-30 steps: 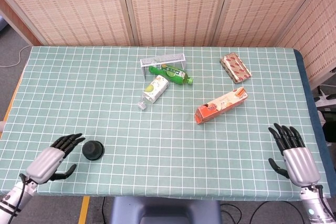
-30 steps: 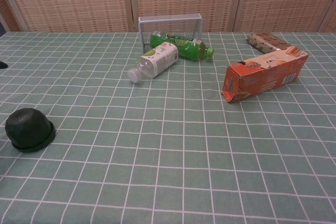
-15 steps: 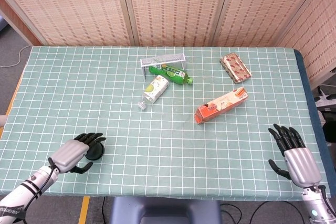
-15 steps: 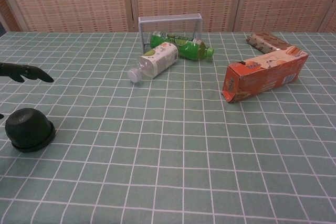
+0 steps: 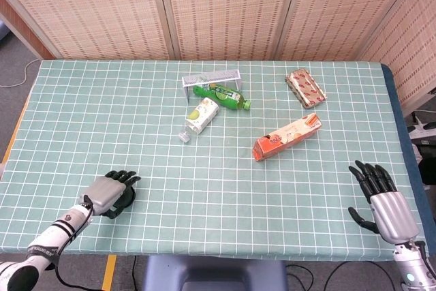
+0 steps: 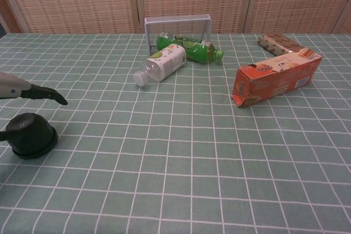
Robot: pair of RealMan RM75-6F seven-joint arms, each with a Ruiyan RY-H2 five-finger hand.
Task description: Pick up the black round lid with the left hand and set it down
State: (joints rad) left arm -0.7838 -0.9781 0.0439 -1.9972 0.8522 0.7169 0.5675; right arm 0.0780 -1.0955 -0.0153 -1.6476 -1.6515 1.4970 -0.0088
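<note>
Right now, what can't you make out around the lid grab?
- Black round lid: head view, mostly covered by the left hand.
- Finger contact on the lid: chest view, hand cut by the left edge.
- Right hand: absent from chest view.
- Carton print: too small.

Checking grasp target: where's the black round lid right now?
The black round lid sits on the table near its front left corner, mostly hidden under the left hand in the head view. It lies well clear of the bottles and boxes further back.
</note>
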